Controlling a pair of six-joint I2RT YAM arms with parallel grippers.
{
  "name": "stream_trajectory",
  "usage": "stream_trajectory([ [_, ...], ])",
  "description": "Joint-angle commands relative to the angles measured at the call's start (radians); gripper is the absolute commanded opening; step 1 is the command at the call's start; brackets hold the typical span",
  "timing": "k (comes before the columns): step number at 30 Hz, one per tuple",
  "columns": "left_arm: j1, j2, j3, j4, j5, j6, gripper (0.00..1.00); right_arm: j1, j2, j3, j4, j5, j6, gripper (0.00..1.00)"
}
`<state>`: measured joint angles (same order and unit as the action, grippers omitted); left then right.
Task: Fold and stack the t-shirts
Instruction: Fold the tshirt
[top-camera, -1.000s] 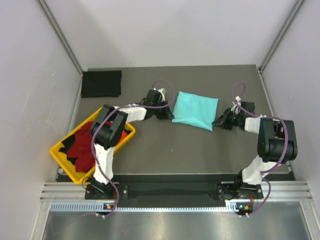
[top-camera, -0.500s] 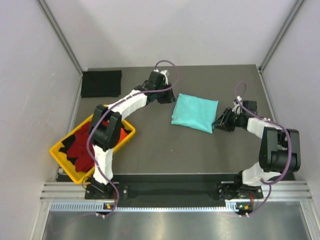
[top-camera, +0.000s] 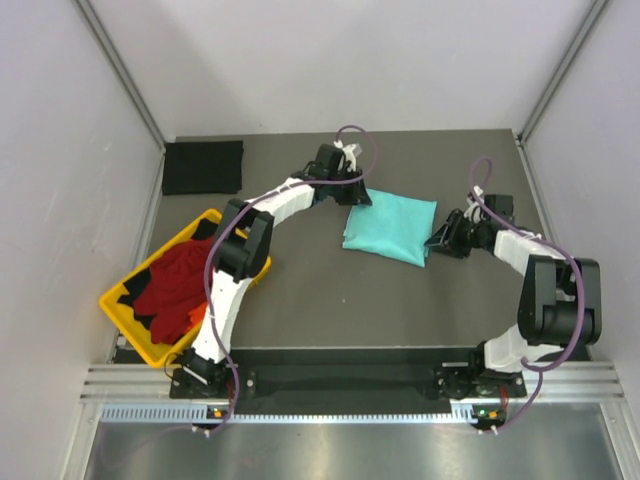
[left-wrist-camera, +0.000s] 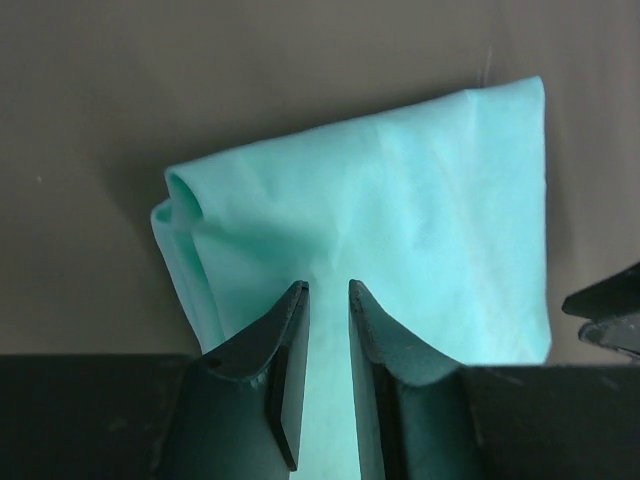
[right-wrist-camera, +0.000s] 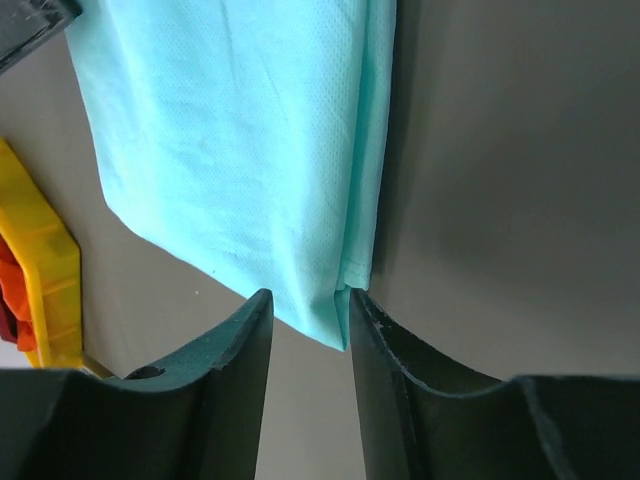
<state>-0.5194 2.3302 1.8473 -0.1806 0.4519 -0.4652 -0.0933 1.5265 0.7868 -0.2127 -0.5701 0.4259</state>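
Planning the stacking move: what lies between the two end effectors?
The folded mint-teal t-shirt lies flat between the left end effector and right end effector; the top view shows it.

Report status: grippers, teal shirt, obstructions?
Left gripper parted, at far-left corner of teal shirt. Right gripper parted, astride its near-right corner. Shirt folded, lying flat. Nothing in the way.
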Motion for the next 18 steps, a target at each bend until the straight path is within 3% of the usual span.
stream_trajectory([
  [1,0.013,0.052,0.116,0.052,-0.002,0.037,0.28,0.018,0.034,0.029,0.033,-0.005,-0.027,0.37],
  [7,0.047,0.129,0.158,0.075,-0.035,0.008,0.27,0.023,0.106,-0.003,0.079,0.005,-0.039,0.29],
  [10,0.062,0.159,0.168,0.082,-0.041,0.000,0.27,0.023,0.123,-0.008,0.091,0.041,-0.041,0.09],
  [12,0.071,0.178,0.176,0.084,-0.039,-0.001,0.28,0.023,0.126,-0.004,0.096,0.067,-0.042,0.02],
  [16,0.082,0.175,0.219,0.043,0.005,-0.004,0.32,0.023,0.115,0.015,0.087,0.075,-0.038,0.00],
  [18,0.082,0.127,0.224,0.012,0.010,0.017,0.35,0.023,0.098,0.040,0.061,0.075,-0.035,0.06],
])
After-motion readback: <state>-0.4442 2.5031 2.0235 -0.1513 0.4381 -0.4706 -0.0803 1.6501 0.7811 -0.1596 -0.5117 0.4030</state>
